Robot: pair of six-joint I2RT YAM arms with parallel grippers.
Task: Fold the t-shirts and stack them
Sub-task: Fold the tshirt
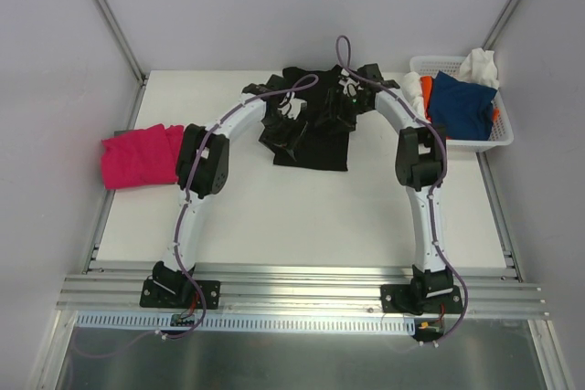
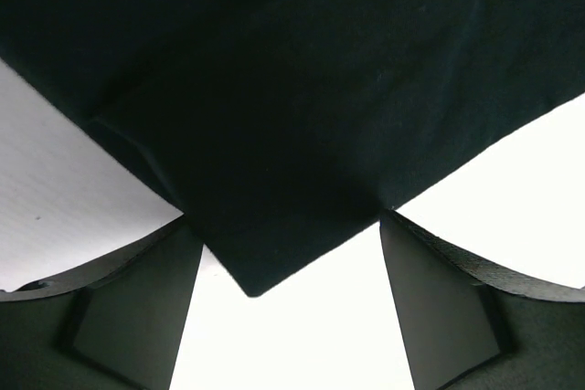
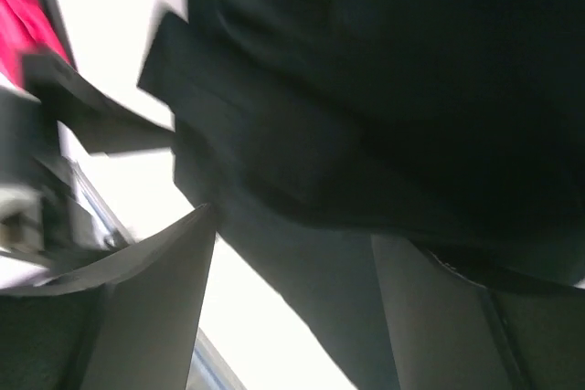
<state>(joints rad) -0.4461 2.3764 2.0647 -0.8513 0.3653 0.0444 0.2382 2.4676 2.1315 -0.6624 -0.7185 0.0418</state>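
Lying between spread left fingers (image 2: 137, 317), black t-shirt (image 2: 292, 89)

A white lattice basket (image 1: 475, 143) sits at the far right corner of the white table (image 1: 302, 216), close to the right wall. Aluminium rails (image 1: 302, 291) run along the table's near edge. Plain grey panels (image 1: 274, 6) close in three sides.

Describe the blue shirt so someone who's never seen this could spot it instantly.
Look at the far right corner of the white table, where a white lattice basket sits. The blue t-shirt lies on top inside it, the only dark piece beside an orange t-shirt and a white t-shirt.
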